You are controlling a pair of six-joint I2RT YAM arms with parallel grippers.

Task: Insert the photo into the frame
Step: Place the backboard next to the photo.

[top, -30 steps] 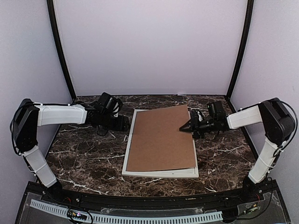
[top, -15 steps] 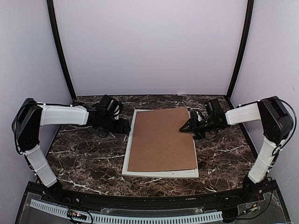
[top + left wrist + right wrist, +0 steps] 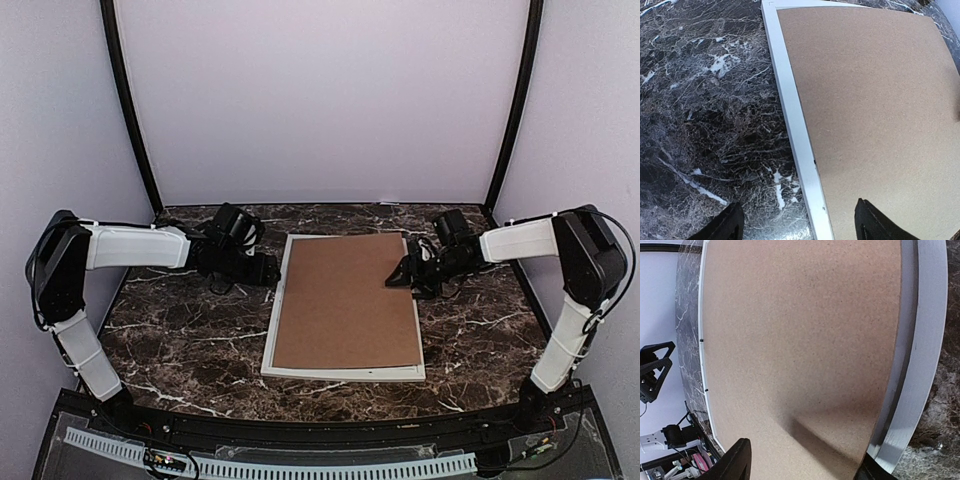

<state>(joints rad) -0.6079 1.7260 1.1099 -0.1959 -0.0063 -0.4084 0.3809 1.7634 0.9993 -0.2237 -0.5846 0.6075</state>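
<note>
The dark marble table (image 3: 180,330) carries it all, and in the middle lies the frame (image 3: 276,310), back side up, its thin white border showing on the left and along the near edge. Here is the change: the brown backing board (image 3: 345,300), crooked a second ago with its far right corner swung out past the frame's far rail, now sits straighter but still slightly askew, that corner still over the far rail. Along the right side the wrist view shows a grey strip between board and rail, so I cannot tell whether that edge has dropped fully into the recess. The right gripper (image 3: 397,278) has let go and come down a touch. Its jaws stand apart over the board's right edge with nothing pinched between them, and the board lies on its own. The left gripper (image 3: 268,270) has hardly stirred, hovering just beside the frame's far left rail, jaws spread wide and empty, one fingertip over marble and one over the board. And the photo? Not in sight in any view, and I judge it lies under the board, inside the frame. If so, the job is nearly done, and pressing the board down looks like what is left.
</note>
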